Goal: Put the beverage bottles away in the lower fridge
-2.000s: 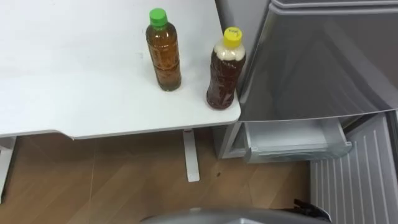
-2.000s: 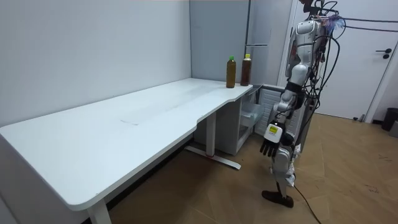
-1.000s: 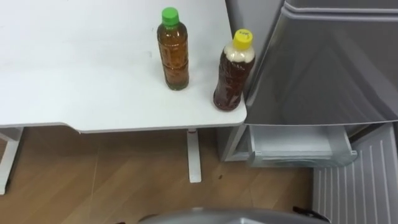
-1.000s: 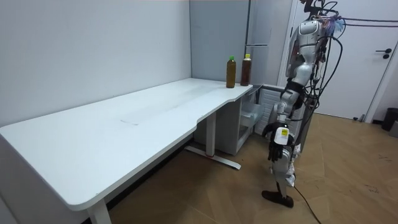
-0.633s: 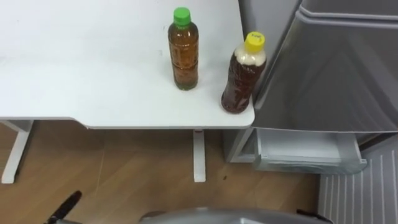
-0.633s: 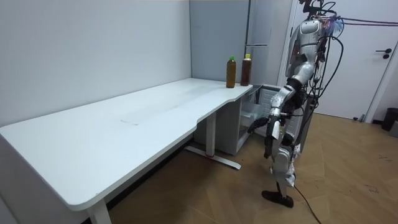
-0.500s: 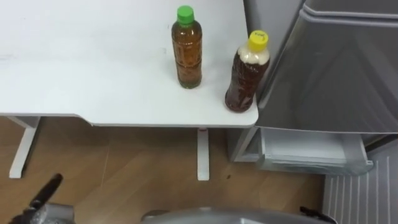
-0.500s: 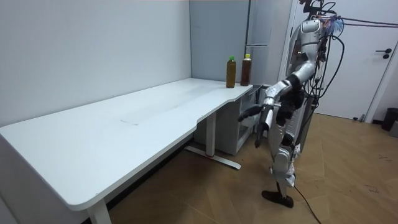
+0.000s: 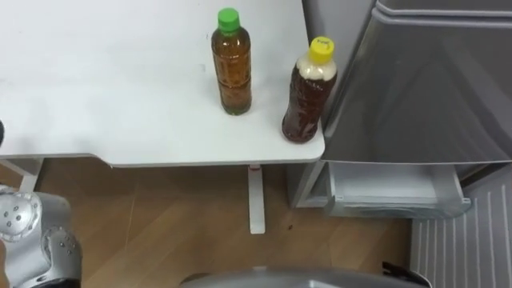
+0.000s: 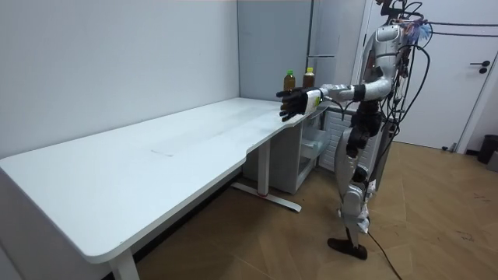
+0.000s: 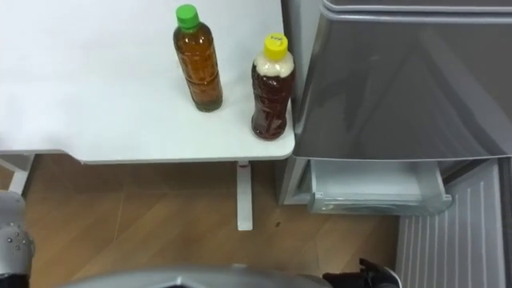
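Observation:
Two drinks stand upright near the right end of the white table [image 9: 96, 96]: a green-capped tea bottle [image 9: 231, 62] and a yellow-capped dark bottle [image 9: 307, 92] at the table's corner, next to the grey fridge [image 9: 424, 88]. In the room view I stand at the table's end, facing it. My left hand [image 10: 292, 102] is held out at chest height over the table's end, fingers spread and holding nothing, in front of the green-capped bottle [image 10: 289, 77]. The left forearm [image 9: 32, 240] shows at the lower left.
The lower fridge compartment stands open below the table's level, with a pale drawer [image 9: 392, 190] showing and its ribbed door [image 9: 464, 248] swung out at the lower right. A table leg [image 9: 255, 200] stands on the wooden floor beside it.
My left arm has swung up from beside my leg to chest height, bringing the hand out over the table's end near the bottles. The bottles have not moved.

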Controlling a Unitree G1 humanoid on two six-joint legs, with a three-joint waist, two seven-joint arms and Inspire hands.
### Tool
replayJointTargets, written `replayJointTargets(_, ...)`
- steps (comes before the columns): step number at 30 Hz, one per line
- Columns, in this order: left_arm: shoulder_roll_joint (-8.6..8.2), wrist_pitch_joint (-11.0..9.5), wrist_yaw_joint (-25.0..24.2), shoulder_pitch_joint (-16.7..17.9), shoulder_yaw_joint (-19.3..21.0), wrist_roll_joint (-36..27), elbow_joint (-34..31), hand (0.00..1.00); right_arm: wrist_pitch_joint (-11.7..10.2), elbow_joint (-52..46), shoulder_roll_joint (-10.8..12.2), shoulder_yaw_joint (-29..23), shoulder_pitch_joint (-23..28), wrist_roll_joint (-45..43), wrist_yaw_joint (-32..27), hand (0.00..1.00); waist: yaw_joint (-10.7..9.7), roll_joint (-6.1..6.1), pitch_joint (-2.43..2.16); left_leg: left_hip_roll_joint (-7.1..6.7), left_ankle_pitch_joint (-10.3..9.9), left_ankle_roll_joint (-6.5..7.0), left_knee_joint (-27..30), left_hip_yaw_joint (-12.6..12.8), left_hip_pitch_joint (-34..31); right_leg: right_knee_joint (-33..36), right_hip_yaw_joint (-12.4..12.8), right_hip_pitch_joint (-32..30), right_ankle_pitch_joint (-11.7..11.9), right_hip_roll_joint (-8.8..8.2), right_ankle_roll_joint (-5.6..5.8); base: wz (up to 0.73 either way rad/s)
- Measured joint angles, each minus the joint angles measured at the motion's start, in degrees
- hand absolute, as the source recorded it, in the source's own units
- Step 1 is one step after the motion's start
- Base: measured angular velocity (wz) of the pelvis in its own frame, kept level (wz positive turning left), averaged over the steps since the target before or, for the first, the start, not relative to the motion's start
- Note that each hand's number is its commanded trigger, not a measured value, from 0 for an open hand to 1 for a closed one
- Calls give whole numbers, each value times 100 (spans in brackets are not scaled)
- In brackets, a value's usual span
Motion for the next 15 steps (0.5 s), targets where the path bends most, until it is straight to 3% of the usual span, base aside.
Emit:
replayJointTargets(7,124,-147,-647,-34,-202,-67,-1083,0,-208,145,1,-5,9,98,135,0,-150,-24,28,-15,2,1,2,-79,2,-71,-94,83,-1,-14,2,7)
replayJointTargets(9,233,-147,-1018,-135,-378,-24,-1210,0,-236,232,2,-1,-51,137,175,0,-149,-32,42,-19,2,1,4,-82,-8,-83,-92,83,-3,-16,6,0)
replayJointTargets(15,246,-131,-2169,-371,-868,332,-1883,0,-327,286,-29,-9,-136,205,457,0,-194,-48,72,-26,2,2,7,-86,-112,-79,-77,-16,2,-22,10,0)
